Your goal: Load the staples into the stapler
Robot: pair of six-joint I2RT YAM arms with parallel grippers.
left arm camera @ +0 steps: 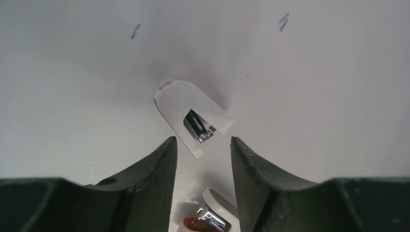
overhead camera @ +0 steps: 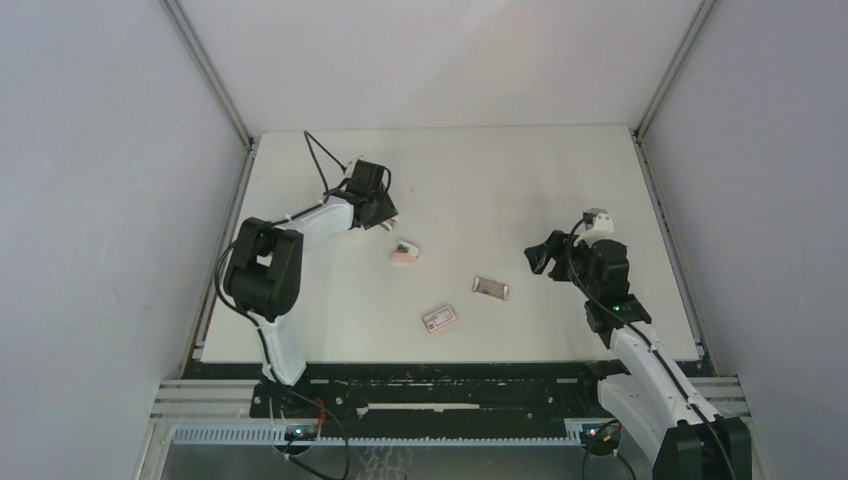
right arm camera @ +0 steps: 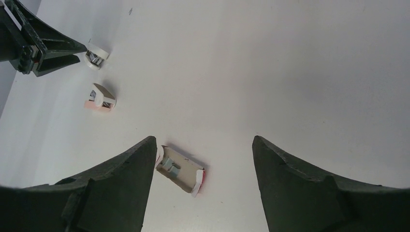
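The stapler lies in two pieces on the white table. A white piece with a metal channel (left arm camera: 193, 116) rests just ahead of my left gripper (left arm camera: 203, 140), one corner reaching between the fingertips without touching them. The left jaws stand apart on nothing. The pink-and-white piece (overhead camera: 403, 252) lies a little nearer. The staples (right arm camera: 171, 166) are a grey strip in an open tan tray (overhead camera: 490, 288) near the table's middle. My right gripper (right arm camera: 203, 140) hovers open above and to the right of that tray, and holds nothing.
A small white box with a red label (overhead camera: 438, 319) lies near the front edge, left of the tray. Metal rails (overhead camera: 668, 230) and plain walls close in the table on both sides. The left gripper (right arm camera: 38, 48) shows in the top-left corner of the right wrist view.
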